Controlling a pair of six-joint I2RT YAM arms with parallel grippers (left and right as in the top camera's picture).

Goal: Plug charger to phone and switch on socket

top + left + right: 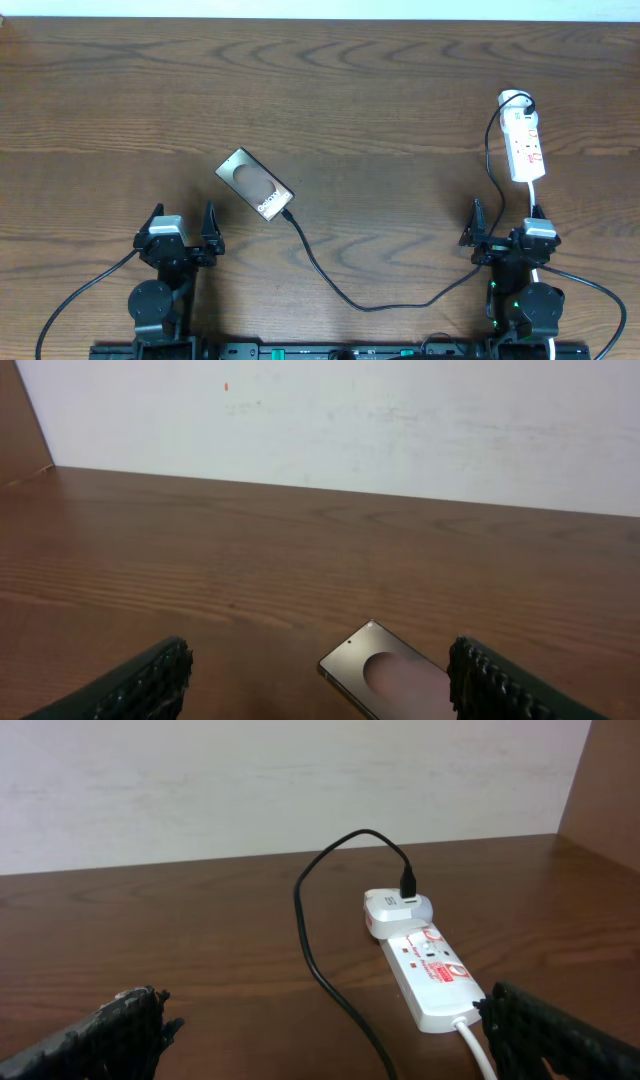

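Observation:
The phone [255, 185] lies face down and diagonal on the wooden table, left of centre; its upper corner shows in the left wrist view [385, 678]. The black charger cable [340, 290] runs from the phone's lower end, curves along the front, and goes up to the white adapter in the socket [524, 147] at the far right. The cable tip appears to sit at the phone's port. In the right wrist view the socket [425, 975] and cable [320, 970] lie ahead. My left gripper [180, 240] is open and empty below-left of the phone. My right gripper [508, 235] is open and empty just below the socket.
The socket's white cord [537, 205] runs down past my right gripper toward the arm base. A white wall [350, 420] stands behind the table's far edge. Wooden side panels show at the edges of both wrist views.

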